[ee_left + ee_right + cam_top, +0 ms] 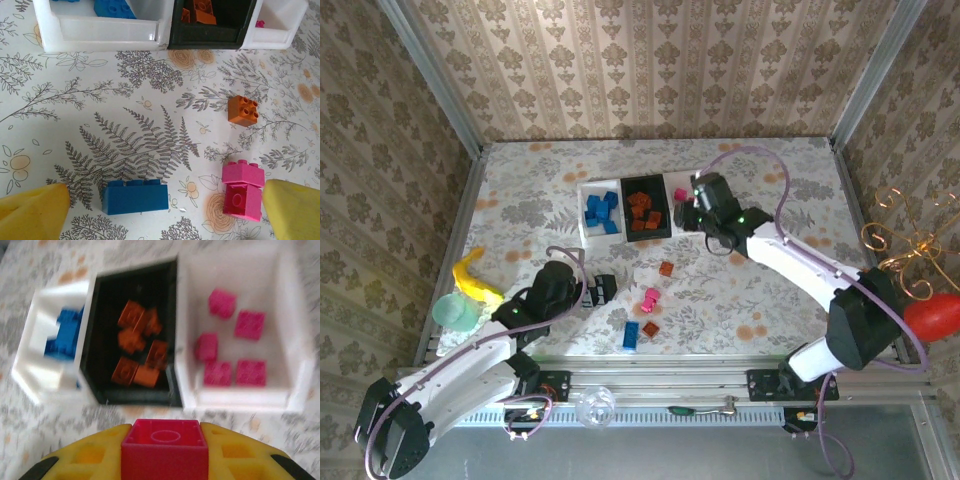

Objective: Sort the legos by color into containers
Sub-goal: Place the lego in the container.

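Your right gripper (165, 464) is squeezing a pink brick (165, 440), just short of the near wall of the pink tray (240, 401), a bit left of its middle. Your left gripper (162, 212) is wide open.

The left white plastic tray (37, 372) holds blue plastic bricks (62, 332), the joined middle black tray (107, 300) orange-brown bricks (137, 347), the right white tray (280, 300) pink bricks (235, 347). Before them lie loose bricks (631, 335); far left, a yellow banana-shaped toy (472, 278) sits beside a pale green cup (453, 312).
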Controlling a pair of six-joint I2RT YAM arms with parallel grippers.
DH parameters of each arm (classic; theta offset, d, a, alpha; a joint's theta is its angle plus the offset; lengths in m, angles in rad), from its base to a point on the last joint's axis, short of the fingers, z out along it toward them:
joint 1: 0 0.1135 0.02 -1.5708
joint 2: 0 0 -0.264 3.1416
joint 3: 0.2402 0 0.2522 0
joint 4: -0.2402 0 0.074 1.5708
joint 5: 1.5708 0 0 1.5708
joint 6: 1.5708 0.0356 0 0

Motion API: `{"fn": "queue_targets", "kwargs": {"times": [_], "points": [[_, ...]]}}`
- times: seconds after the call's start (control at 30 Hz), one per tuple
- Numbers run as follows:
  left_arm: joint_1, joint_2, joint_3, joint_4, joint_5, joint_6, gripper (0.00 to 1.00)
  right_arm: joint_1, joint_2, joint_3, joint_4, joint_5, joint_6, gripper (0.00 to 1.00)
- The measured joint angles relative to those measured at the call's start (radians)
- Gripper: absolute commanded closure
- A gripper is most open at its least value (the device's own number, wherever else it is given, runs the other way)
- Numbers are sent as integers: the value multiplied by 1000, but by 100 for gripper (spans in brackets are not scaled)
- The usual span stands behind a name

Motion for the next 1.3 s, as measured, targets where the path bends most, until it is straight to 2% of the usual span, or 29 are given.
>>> {"fn": "queue_targets", "kwargs": {"times": [0.2,0.43,0.53,0.63,0.7,0.93,1.13,1.3], "points": [[0,0,-6,7,7,-17,0,-92,179,157,2,4,0,74],[-11,-5,-8,6,10,-22,0,-108,457,386,-56,16,1,70],[-13,-18,-11,0,10,-22,0,-113,526,434,-82,24,5,62],[-13,-27,-12,-2,10,-22,0,-120,571,473,-115,24,21,44],[-13,-27,-12,-3,10,-22,0,-127,591,498,-128,24,23,36],[-15,-26,-12,-21,13,-21,0,-127,534,453,-120,24,27,31],[-16,0,-5,-45,13,-21,0,-80,275,236,-49,23,28,30],[-29,66,36,-57,16,-11,1,21,40,46,32,23,27,30]]}}
